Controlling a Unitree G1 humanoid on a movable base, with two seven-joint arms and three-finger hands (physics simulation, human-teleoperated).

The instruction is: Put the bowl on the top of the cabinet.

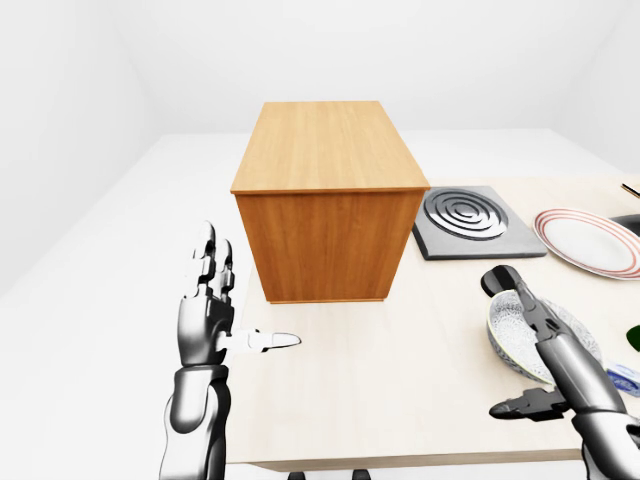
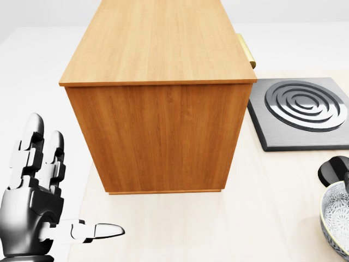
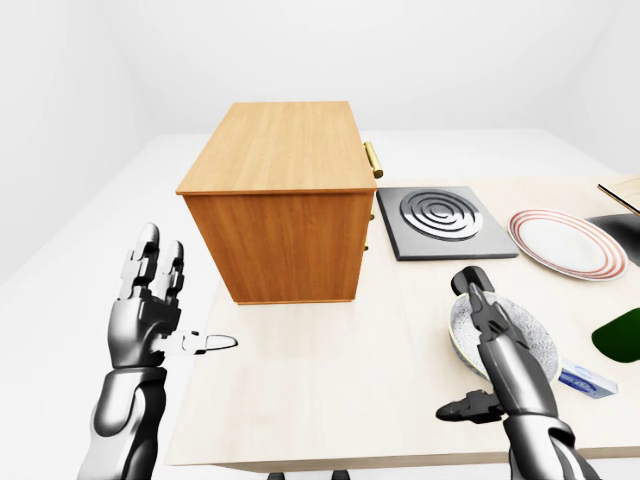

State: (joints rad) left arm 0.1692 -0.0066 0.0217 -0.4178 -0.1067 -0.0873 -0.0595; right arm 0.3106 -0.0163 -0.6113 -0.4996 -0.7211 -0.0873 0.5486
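The wooden cabinet (image 1: 320,160) stands on the pale table (image 1: 400,400), its flat top bare. A patterned white bowl (image 1: 512,330) rests on the table to the cabinet's lower right; the head view shows only part of the bowl (image 2: 336,221) at its right edge. My right hand (image 1: 508,350) is open: its fingers (image 1: 530,310) lie over the bowl's rim, and the thumb points left, apart from the bowl and below it. My left hand (image 1: 250,300) is raised open at the table's left edge, left of the cabinet and empty.
A grey burner plate (image 1: 468,218) lies right of the cabinet, with a red-rimmed plate (image 1: 590,240) further right. A black round object (image 1: 498,280) sits just above the bowl. A green item (image 3: 622,335) and a small packet (image 3: 585,380) lie right of the bowl. Brass handles (image 3: 372,158) stick out of the cabinet's right side.
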